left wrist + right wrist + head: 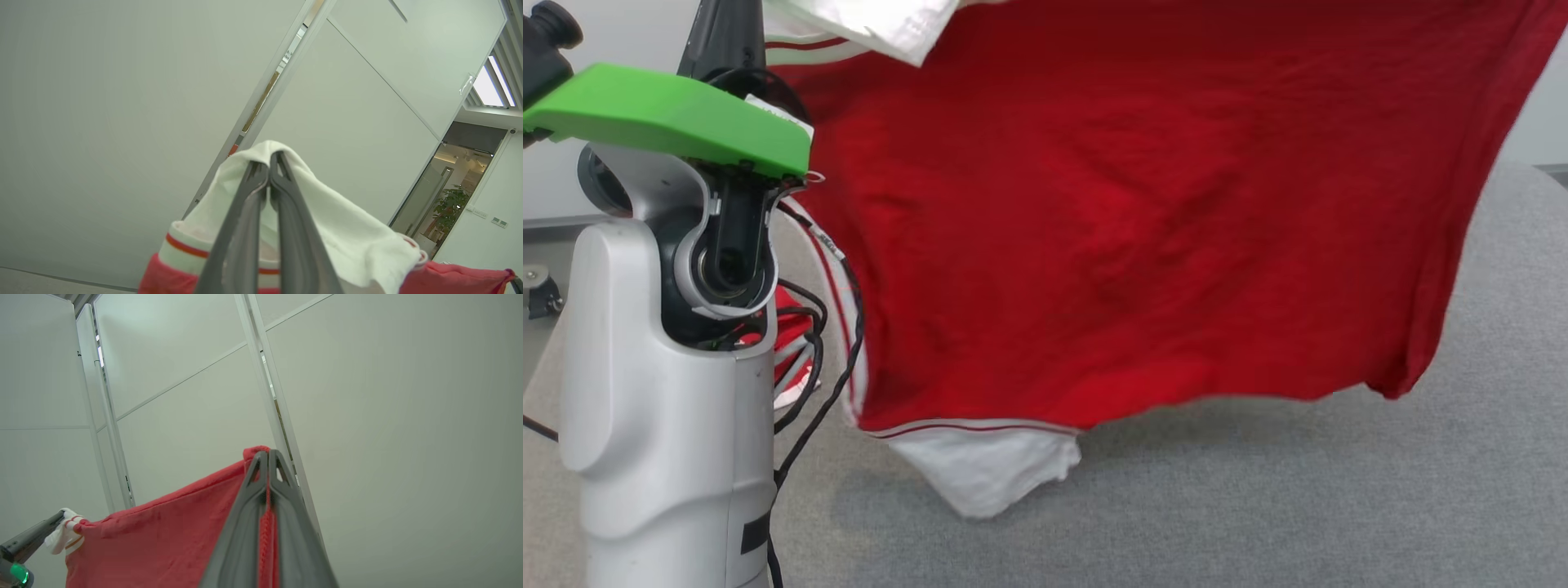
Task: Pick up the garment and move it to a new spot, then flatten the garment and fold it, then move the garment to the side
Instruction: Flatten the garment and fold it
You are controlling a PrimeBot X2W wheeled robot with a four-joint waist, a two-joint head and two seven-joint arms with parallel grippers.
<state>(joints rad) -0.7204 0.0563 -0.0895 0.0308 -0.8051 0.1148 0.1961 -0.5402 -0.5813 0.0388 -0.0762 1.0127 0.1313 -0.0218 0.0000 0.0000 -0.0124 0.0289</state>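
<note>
1. Soft, even indoor light; a faint shadow lay on the grey surface under the hanging garment.
2. A ceiling light panel glared white in the left wrist view.
3. Wide-angle distortion bent the wall seams in both wrist views.

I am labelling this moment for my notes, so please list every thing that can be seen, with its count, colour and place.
garment: one, red with white sleeves and striped trim, hanging spread over the table.
table: one, grey, below the garment.
wall panels: several, pale grey, behind the garment in both wrist views.
plant: one, green, past the doorway at the right of the left wrist view.
cables: a few, black, hanging beside the left arm.
green cover: one, bright green, on top of the left arm.
left arm: one, pale grey, left of the head view.
left gripper: one, dark, shut on a white sleeve.
right gripper: one, dark, shut on a red edge.
</note>
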